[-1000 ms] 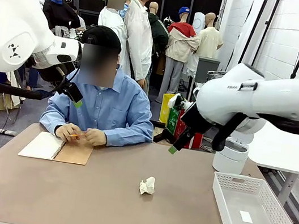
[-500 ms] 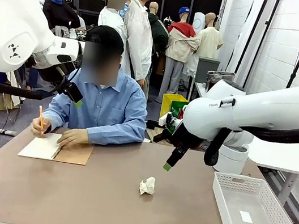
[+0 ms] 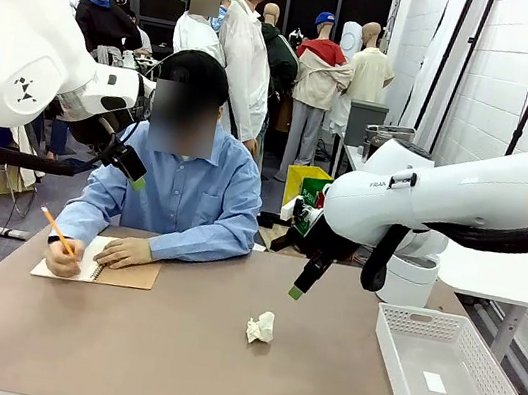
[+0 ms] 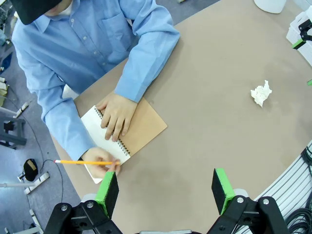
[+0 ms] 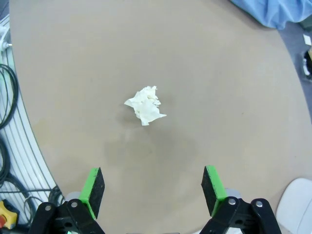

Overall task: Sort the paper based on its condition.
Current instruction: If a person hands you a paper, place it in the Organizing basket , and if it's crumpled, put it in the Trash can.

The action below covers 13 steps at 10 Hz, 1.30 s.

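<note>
A crumpled white ball of paper (image 3: 260,328) lies near the middle of the brown table (image 3: 165,364). My right gripper (image 3: 298,286) hangs open above it and a little to its right, apart from it. The right wrist view has the paper (image 5: 145,106) ahead of the open right gripper (image 5: 153,187), nothing between the green pads. My left gripper (image 3: 137,179) is held high at the left, over the person's side. In the left wrist view the left gripper (image 4: 165,187) is open and empty, with the paper (image 4: 261,92) far off to the right.
A person in a blue shirt writes with an orange pencil (image 3: 56,229) in a spiral notebook (image 3: 120,273) at the far left of the table. A white basket (image 3: 395,326) holding a tiny white scrap stands at the right. A white cylinder (image 3: 408,277) stands behind it.
My right arm moved down a little over the table, then held still. The person's hand took up the pencil and moved to the notebook's left edge. The left arm has not moved.
</note>
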Each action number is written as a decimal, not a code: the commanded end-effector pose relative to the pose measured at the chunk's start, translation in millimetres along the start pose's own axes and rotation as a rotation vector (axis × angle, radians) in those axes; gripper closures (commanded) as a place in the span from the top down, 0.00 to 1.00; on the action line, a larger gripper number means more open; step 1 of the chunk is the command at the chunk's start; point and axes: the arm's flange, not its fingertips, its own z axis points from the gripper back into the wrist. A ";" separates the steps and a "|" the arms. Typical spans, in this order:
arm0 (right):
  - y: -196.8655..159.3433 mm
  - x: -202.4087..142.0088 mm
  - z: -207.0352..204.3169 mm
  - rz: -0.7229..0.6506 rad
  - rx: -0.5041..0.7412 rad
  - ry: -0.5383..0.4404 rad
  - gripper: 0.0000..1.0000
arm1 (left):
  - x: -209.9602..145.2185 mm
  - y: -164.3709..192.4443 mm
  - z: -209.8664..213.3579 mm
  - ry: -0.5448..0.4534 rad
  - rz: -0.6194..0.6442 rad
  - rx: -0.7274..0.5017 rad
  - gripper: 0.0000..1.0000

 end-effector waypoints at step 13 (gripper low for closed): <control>0.5 29.8 -120.6 -0.001 0.054 0.100 1.00 | -0.1 0.7 0.9 -0.003 -0.005 -0.003 1.00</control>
